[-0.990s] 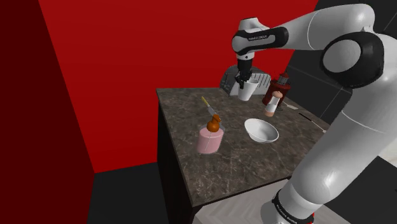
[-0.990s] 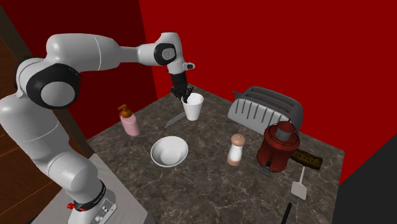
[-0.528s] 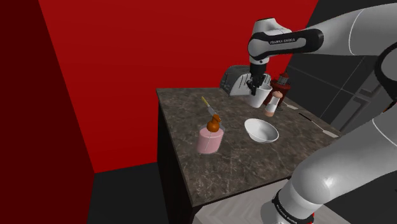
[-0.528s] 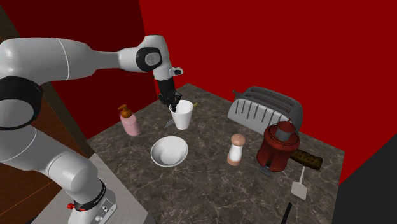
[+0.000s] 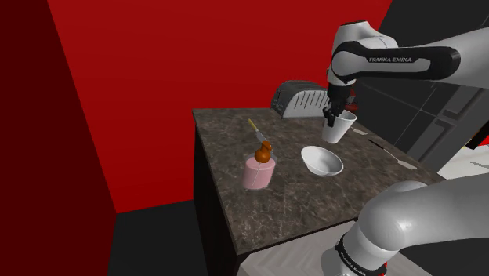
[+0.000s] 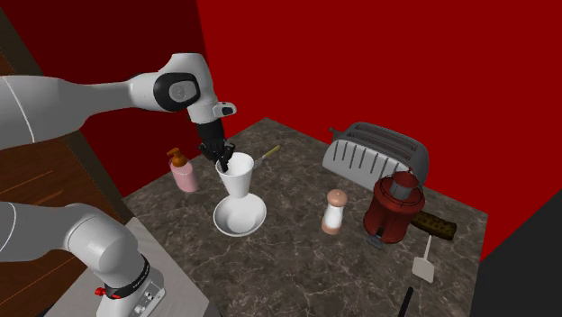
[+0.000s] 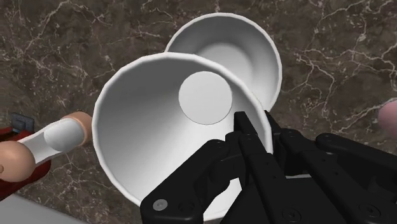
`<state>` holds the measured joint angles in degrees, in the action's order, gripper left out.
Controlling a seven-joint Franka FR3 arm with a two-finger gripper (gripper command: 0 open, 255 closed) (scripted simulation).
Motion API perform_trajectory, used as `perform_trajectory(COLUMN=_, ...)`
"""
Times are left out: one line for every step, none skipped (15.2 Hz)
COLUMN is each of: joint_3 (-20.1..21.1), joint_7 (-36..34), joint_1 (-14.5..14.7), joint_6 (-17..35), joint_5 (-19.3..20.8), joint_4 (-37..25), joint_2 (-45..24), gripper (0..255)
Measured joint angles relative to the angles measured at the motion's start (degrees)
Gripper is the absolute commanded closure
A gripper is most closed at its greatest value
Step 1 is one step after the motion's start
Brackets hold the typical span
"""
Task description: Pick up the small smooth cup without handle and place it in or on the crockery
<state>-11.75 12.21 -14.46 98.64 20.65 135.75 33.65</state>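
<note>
Since 1 s ago the claw (image 6: 221, 158) is travelling away from the toaster (image 6: 376, 155) with the white cup (image 6: 238, 176), and it is now hanging over the white bowl (image 6: 222, 221). The claw is clamping the cup's rim, with 1 finger inside the wall and 1 outside. The cup is hanging upright, lifted off the dark marbled counter (image 6: 297, 261). In the wrist view the cup is covering part of the bowl beneath it. The bowl is sitting on the counter. A pink bottle (image 6: 184, 171) with an orange pump is standing near the bowl, apart from it. A shaker (image 6: 335, 212) and a red appliance (image 6: 394, 205) are standing side by side in front of the toaster.
</note>
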Motion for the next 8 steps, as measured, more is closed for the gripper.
perform_trajectory(joint_3=0.0, joint_7=0.0, joint_1=-0.2, joint_6=0.1, joint_5=0.2, joint_4=1.3, joint_2=1.2, gripper=255)
perform_trajectory(joint_3=-0.1, joint_7=-0.1, joint_1=-0.3, joint_6=0.5, joint_5=0.4, joint_4=2.3, joint_2=1.8, gripper=255)
perform_trajectory(joint_3=-0.2, joint_7=-0.3, joint_1=-0.4, joint_6=1.1, joint_5=0.6, joint_4=3.4, joint_2=2.2, gripper=255)
perform_trajectory(joint_3=-0.3, joint_7=-0.4, joint_1=-0.4, joint_6=1.7, joint_5=0.7, joint_4=4.0, joint_2=2.2, gripper=255)
perform_trajectory(joint_3=-0.3, joint_7=-0.6, joint_1=-0.5, joint_6=2.4, joint_5=0.8, joint_4=4.8, joint_2=2.3, gripper=255)
perform_trajectory(joint_3=-0.4, joint_7=-0.8, joint_1=-0.5, joint_6=3.0, joint_5=0.9, joint_4=5.4, joint_2=2.3, gripper=255)
perform_trajectory(joint_3=-0.6, joint_7=-0.9, joint_1=-0.5, joint_6=3.8, joint_5=1.1, joint_4=6.1, joint_2=2.2, gripper=255)
perform_trajectory(joint_3=-0.7, joint_7=-1.1, joint_1=-0.6, joint_6=4.8, joint_5=1.3, joint_4=7.1, joint_2=2.1, gripper=255)
